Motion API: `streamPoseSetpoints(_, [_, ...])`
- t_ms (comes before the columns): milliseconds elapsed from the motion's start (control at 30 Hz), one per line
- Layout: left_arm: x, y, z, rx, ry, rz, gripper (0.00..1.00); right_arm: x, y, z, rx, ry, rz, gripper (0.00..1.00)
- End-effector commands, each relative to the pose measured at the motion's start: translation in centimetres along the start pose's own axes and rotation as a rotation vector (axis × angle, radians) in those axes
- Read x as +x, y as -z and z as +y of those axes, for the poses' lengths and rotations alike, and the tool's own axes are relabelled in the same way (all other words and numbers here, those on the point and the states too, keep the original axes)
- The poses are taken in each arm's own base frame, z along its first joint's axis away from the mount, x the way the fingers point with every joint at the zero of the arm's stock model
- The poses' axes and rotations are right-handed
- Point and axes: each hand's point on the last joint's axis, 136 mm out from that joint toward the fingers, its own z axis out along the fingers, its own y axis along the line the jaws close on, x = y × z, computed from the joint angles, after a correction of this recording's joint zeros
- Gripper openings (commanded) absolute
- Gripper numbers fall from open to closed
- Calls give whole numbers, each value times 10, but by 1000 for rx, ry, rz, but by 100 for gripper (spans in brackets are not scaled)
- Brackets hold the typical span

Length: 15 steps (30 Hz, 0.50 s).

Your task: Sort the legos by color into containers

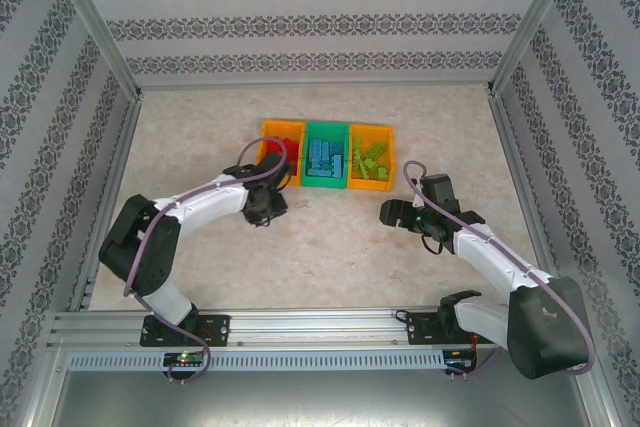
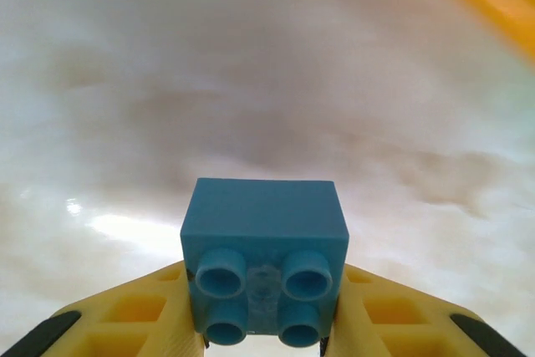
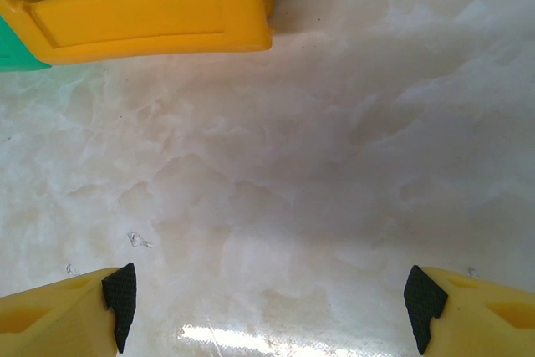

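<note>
**Jaws pinching a blue brick at left, spread at right**

Clamped by the left gripper point(image 2: 264, 334): one light blue lego point(image 2: 264, 244), studs toward the camera, low over the table point(image 3: 334, 165). Held wide apart on the right gripper point(image 3: 267, 298), gripping nothing. Farther back, sorted by bin: red legos point(image 1: 271, 161) in the left orange bin point(image 1: 282, 125), blue legos point(image 1: 325, 159) in the green bin point(image 1: 325, 126), lime legos point(image 1: 371, 161) in the right orange bin point(image 1: 370, 128).

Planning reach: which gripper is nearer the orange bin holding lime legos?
Right. The right gripper sits just before that orange bin; left gripper, gripping a blue lego, is by the far orange bin.
</note>
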Motion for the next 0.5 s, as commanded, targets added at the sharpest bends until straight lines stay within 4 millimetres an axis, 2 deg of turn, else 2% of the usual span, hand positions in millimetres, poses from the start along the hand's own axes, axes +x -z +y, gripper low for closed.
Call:
streamPoseSetpoints(0, [-10, 10, -33, 11, -179, -62, 35, -6, 5, 1, -3, -7, -9, 86])
streamPoseSetpoints(200, [-34, 22, -96, 110, -339, -111, 33, -7, 9, 2, -1, -12, -10, 86])
streamPoseSetpoints(333, [-59, 28, -134, 143, -436, -166, 33, -6, 9, 2, -3, -21, -10, 86])
streamPoseSetpoints(467, [-78, 15, -161, 159, -477, -161, 34, -4, 9, 2, -6, -31, -6, 86])
